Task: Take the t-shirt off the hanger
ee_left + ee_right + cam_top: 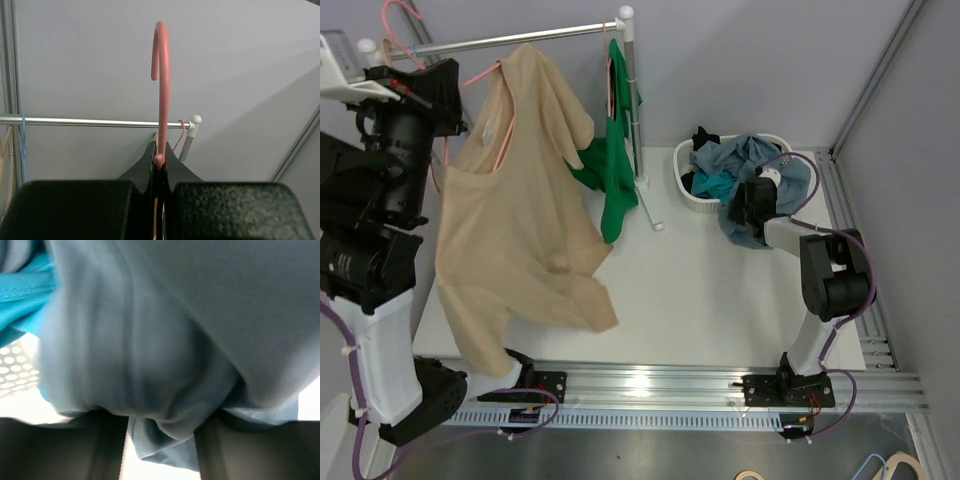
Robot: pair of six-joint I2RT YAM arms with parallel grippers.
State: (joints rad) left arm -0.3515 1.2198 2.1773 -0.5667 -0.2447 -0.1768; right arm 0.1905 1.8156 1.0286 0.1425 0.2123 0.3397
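White table (720, 300), grey walls. The left gripper (160, 170) is clamped on the pink hanger (161, 75), beige t-shirt (510, 220) draped on it over the table's left side. The right gripper (752, 200) is buried in grey-blue cloth (175, 330) by the basket (685, 190); can't tell its grip.
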